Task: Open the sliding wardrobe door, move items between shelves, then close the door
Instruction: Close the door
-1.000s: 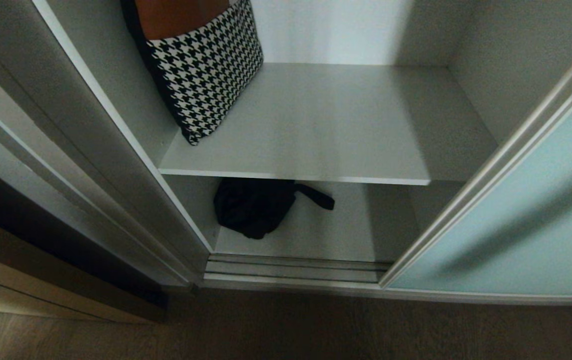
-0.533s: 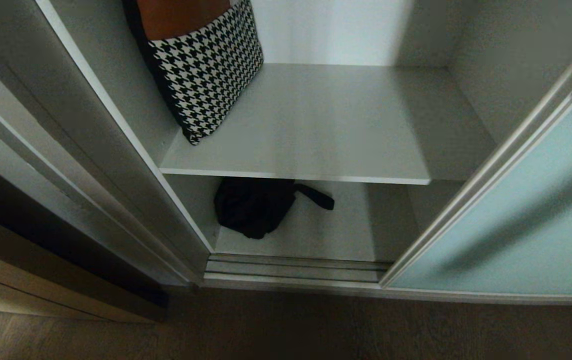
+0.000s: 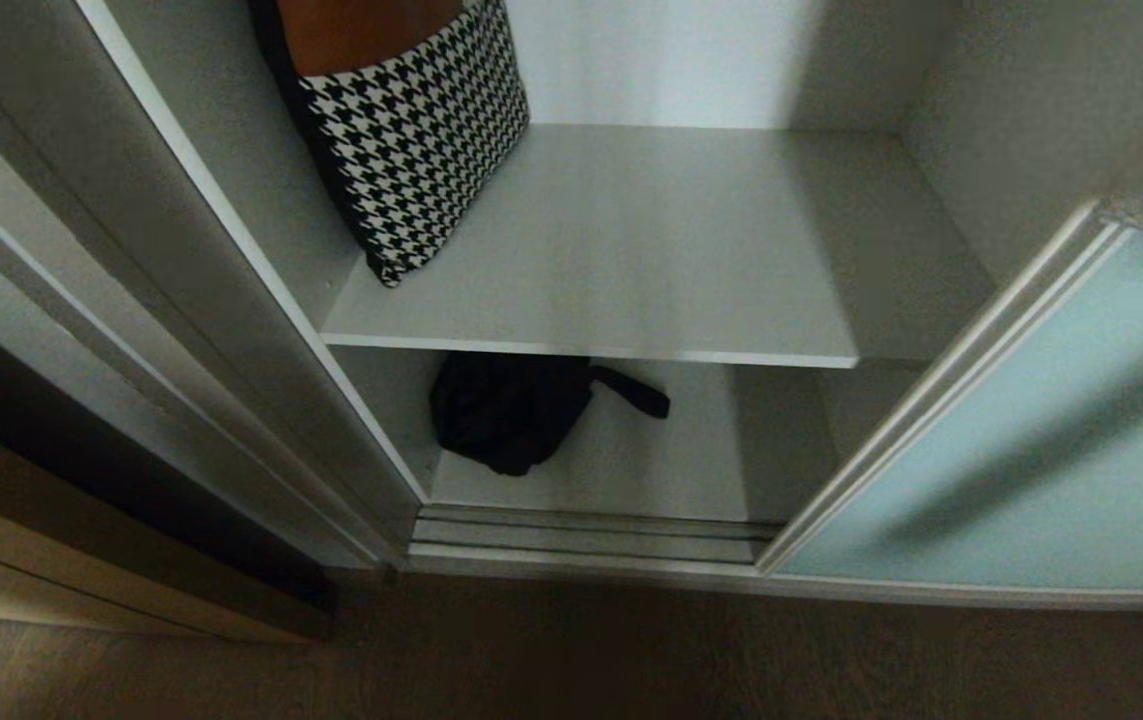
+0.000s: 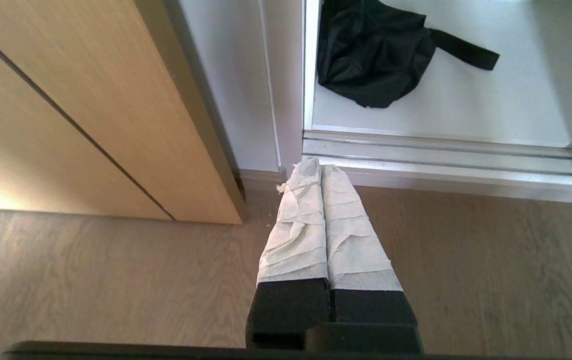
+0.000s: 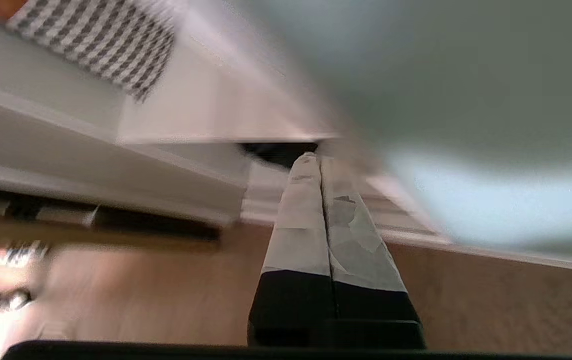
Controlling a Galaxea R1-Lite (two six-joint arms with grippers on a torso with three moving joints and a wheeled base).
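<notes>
A houndstooth bag (image 3: pixel 411 150) with a brown-orange top panel leans tilted against the white left side wall (image 3: pixel 231 170), its lower corner touching the board beneath it. Lower down, a crumpled black pouch (image 3: pixel 511 410) lies near that same wall, its strap (image 3: pixel 631 392) trailing off to the right. Out front, the ribbed silver floor track (image 3: pixel 581 537) runs along the threshold, meeting the brown wood-grain floor (image 3: pixel 571 660). Off to the left stands a light wooden cabinet panel (image 4: pixel 90 110), a dark seam line running across it.
</notes>
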